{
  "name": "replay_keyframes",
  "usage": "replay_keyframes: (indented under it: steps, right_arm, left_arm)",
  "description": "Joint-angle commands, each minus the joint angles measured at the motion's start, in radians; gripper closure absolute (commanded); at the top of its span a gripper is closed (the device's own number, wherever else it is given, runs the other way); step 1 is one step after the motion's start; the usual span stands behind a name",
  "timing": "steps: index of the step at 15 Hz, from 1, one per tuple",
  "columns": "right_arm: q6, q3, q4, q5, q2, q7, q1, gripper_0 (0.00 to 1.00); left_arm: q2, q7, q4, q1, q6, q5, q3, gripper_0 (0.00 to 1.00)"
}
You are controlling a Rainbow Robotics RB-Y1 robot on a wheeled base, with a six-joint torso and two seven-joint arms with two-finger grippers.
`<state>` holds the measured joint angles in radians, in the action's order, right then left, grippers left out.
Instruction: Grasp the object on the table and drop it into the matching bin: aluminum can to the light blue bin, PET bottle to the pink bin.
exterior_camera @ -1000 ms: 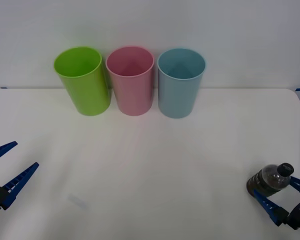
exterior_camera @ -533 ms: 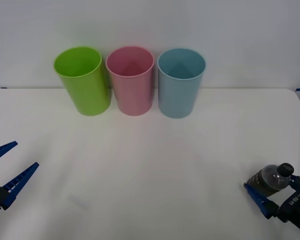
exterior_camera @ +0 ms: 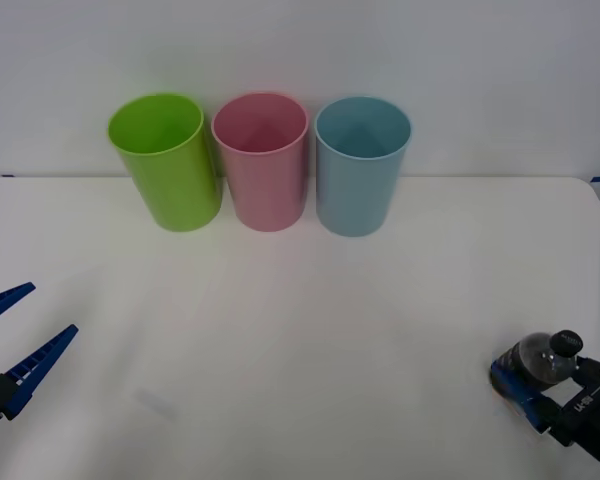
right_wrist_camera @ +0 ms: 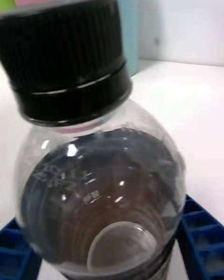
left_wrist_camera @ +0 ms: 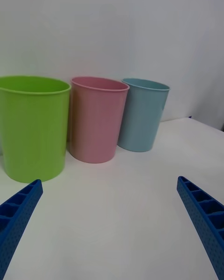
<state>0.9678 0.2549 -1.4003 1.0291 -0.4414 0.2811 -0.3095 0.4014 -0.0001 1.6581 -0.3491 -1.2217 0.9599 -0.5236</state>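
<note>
A plain white matte wall [exterior_camera: 500,70] fills the background from 9 to 3 o'clock, evenly lit with soft light. Small blue tape marks [exterior_camera: 599,179] sit at the far edge near 3 o'clock.

PET bottle [exterior_camera: 537,364] in right tool [exterior_camera: 548,392], left tool [exterior_camera: 8,340] idle
</note>
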Motion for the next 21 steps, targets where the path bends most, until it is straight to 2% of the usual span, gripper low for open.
replay_keyframes:
  steps: [1,12,18,21]
  right_arm:
    - [0.003,0.0,0.001,0.0,0.004,0.012,0.001,1.0]
    - [0.048,0.0,-0.02,-0.017,0.007,0.018,0.026,1.0]
    - [0.048,-0.002,-0.175,-0.015,0.006,-0.033,0.036,1.0]
    - [0.078,-0.003,-0.269,-0.015,-0.008,-0.161,0.038,1.0]
  left_arm:
    - [0.0,0.0,0.0,0.0,0.0,0.0,0.0,0.0]
    - [0.0,0.0,0.0,0.0,0.0,0.0,0.0,0.0]
    - [0.0,0.0,0.0,0.0,0.0,0.0,0.0,0.0]
    - [0.0,0.0,0.0,0.0,0.0,0.0,0.0,0.0]
